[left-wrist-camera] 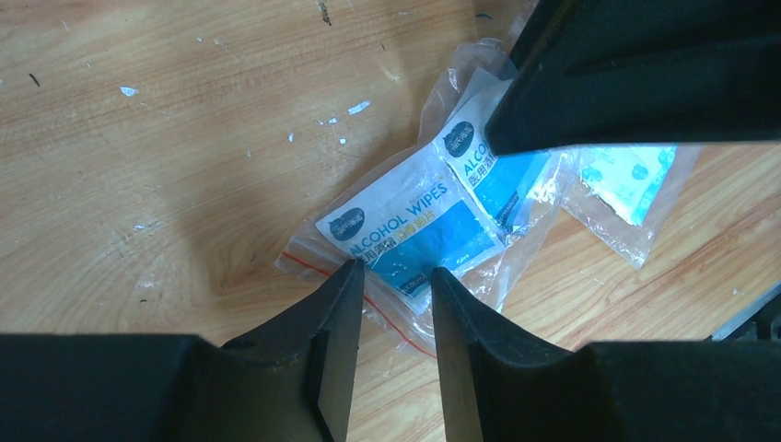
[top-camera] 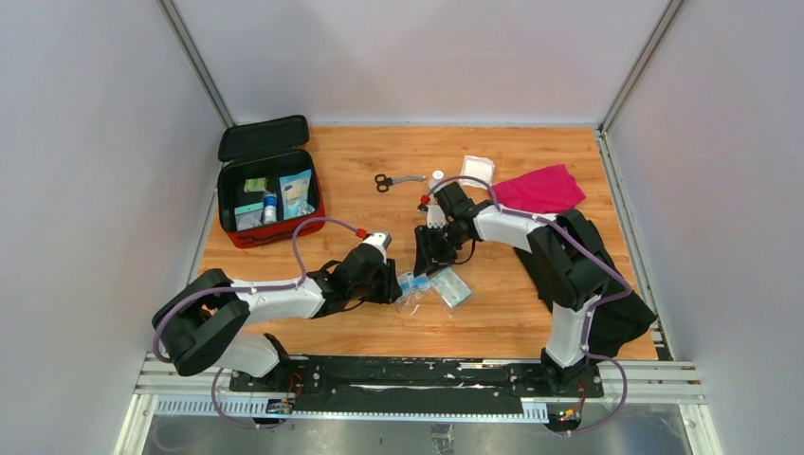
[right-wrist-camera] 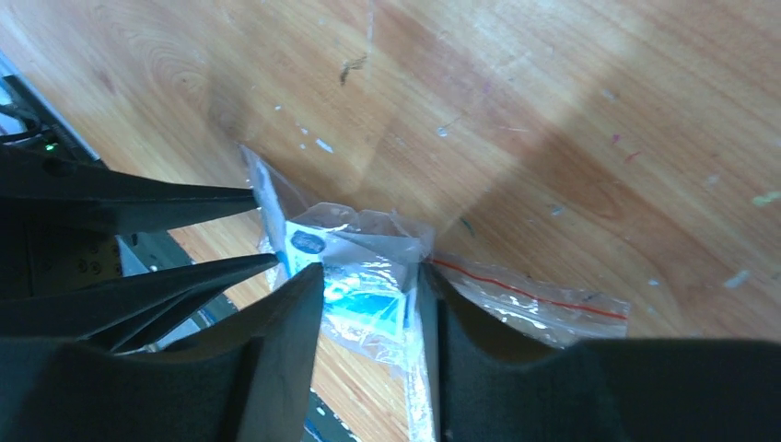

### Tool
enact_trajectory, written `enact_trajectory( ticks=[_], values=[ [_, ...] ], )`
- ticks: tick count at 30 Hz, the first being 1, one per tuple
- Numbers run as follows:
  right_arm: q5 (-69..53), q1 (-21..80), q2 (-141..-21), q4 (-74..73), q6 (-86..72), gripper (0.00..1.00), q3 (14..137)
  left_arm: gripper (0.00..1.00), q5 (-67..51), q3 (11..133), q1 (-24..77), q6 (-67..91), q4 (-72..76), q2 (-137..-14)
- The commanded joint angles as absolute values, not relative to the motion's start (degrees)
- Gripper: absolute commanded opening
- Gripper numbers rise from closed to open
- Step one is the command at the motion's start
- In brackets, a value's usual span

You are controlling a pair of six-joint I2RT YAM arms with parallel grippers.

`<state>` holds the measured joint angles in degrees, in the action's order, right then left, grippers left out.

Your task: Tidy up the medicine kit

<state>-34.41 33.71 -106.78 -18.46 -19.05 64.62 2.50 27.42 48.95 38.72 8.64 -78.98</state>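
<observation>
Looking down from above, you see the medicine kit [top-camera: 275, 232] open on the worktop [top-camera: 512, 322], its lid [top-camera: 264, 137] laid back on the far side. Both end effectors are well apart from the kit, off to its right and nearer the arm bases. The left end effector [top-camera: 398, 282] and the right end effector [top-camera: 427, 268] meet there, tips almost facing, over a clear zip bag of alcohol wipes [top-camera: 414, 287].

Your left wrist view shows its two fingers [left-wrist-camera: 336, 313] set narrow, straddling the bag's edge by the red zip line. You cannot tell whether they have pinched the plastic. In your right wrist view the bag bunches up between the fingers [right-wrist-camera: 295, 313], with plastic against both inner faces, and that end effector is still closing on the bag, at a medium gap.

Your left arm lies folded low. Its elbow sits nearer the arm bases than the kit, its forearm stretches away from the kit toward the bag, and its wrist is close to the wood. Your right arm stands taller, farther from the kit than the bag is, with its forearm coming back toward the kit and its wrist tipped down.

Inside the kit, on black lining, lie a green packet [top-camera: 254, 185], a small bottle [top-camera: 270, 207], a blue-and-white pouch [top-camera: 296, 194] and a pale box [top-camera: 248, 210]. Scissors [top-camera: 384, 182] lie to the right of the kit, between it and a magenta cloth [top-camera: 538, 190]. A teal packet [top-camera: 451, 287] sits just beside the bag, on the side away from the kit.
</observation>
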Motion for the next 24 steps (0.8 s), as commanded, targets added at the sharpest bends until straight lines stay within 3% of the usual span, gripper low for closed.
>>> enact_trajectory(
  ticks=[1,5,11,18,24],
  values=[
    [-30.35,34.17,-107.71,-20.25,-18.63,0.43,63.04,0.38,2.55,27.16,49.57,37.75,7.17,-80.73],
    [-31.80,34.11,-107.35,-19.24,-19.11,0.19,62.55,0.38,2.77,26.99,49.53,37.96,7.07,-80.62],
    [-31.07,34.13,-103.87,-17.71,-19.51,0.00,61.26,0.41,2.51,26.31,49.57,39.60,6.82,-75.71],
    [-30.52,34.19,-95.09,-15.20,-16.47,0.00,58.49,0.71,7.02,29.07,49.57,38.43,-2.37,-59.68],
    [-31.66,34.19,-82.77,-12.74,-8.64,0.00,55.97,0.85,6.59,35.04,49.57,28.77,-9.07,-47.69]
  ],
)
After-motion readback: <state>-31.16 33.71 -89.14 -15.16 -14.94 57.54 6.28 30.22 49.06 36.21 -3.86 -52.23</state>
